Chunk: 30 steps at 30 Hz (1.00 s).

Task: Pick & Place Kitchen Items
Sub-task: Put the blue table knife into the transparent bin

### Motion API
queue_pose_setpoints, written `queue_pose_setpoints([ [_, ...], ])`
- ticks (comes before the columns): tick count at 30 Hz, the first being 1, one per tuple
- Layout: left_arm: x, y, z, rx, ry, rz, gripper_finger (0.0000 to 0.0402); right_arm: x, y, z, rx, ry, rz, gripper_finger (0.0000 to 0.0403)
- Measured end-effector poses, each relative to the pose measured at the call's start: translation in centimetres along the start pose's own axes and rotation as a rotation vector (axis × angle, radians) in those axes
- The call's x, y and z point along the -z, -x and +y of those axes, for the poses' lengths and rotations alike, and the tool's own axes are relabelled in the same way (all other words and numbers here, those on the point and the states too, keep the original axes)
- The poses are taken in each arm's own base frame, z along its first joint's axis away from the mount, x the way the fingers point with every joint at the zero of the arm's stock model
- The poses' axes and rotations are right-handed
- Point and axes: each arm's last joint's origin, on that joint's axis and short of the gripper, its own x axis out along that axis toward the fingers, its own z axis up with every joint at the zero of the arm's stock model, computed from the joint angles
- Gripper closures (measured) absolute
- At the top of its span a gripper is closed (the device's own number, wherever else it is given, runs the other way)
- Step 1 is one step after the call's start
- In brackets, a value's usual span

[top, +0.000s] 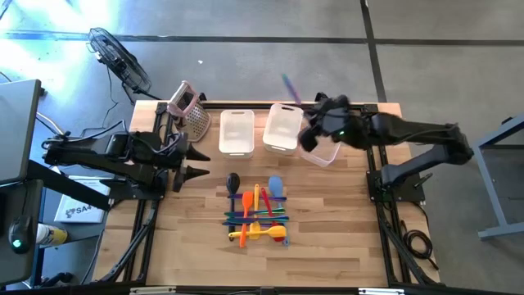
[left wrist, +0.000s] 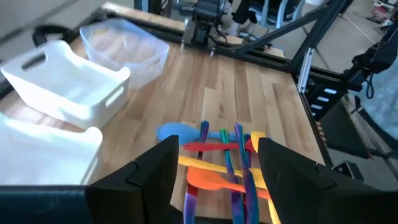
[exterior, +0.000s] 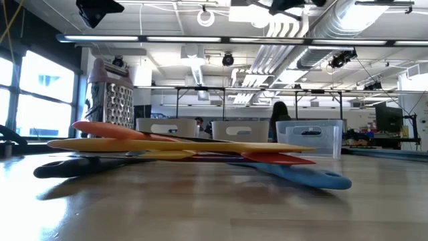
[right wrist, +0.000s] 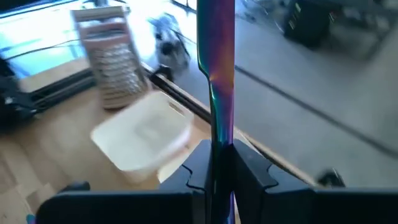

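Right gripper [right wrist: 219,163]: up at the far right of the desk [top: 327,238], over the clear bin [top: 321,152] — jaws closed on a purple utensil [right wrist: 216,56], which stands out straight from the fingertips.
Left gripper [left wrist: 214,165]: up at the left side of the desk, pointed toward the utensil pile; jaws parted, nothing between them.
Utensil pile [top: 257,215]: centre of the desk, crossed in a loose heap — orange, yellow, red, green and purple pieces, a blue spatula [top: 276,187] at the far edge, a dark spoon [top: 233,182] at the left side.
Bins: two white ones [top: 236,131] [top: 282,127] side by side along the far edge, the clear one to their right.
Grater [top: 190,108]: pink-handled, metal, standing at the far left corner, near the left white bin.
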Motion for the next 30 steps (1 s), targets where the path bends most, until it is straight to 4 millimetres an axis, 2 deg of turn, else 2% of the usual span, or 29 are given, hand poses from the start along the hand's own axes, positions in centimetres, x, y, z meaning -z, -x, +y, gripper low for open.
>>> queue_pose_setpoints([
  [5,0.3,0.0,0.1,-0.009,0.042,0.026,0.0185,1.1,1.5,-3.7,0.134,-0.176,0.131,0.0372],
  [9,0.3,-0.1,0.1,-0.014,0.042,0.034,0.0185,2.2,2.0,-5.0,0.219,-0.235,0.24,0.0372],
  [15,0.3,-0.3,0.3,-0.081,0.025,0.022,0.0185,3.9,1.1,-4.2,0.14,-0.242,0.354,0.0372],
  [23,0.2,-0.2,0.5,-0.167,0.0,-0.006,0.0185,7.3,-0.3,-3.7,0.084,-0.206,0.559,0.0372],
  [30,0.2,-0.4,0.6,-0.192,-0.017,-0.013,0.0185,8.1,-0.3,-3.6,0.03,-0.222,0.667,0.0372],
])
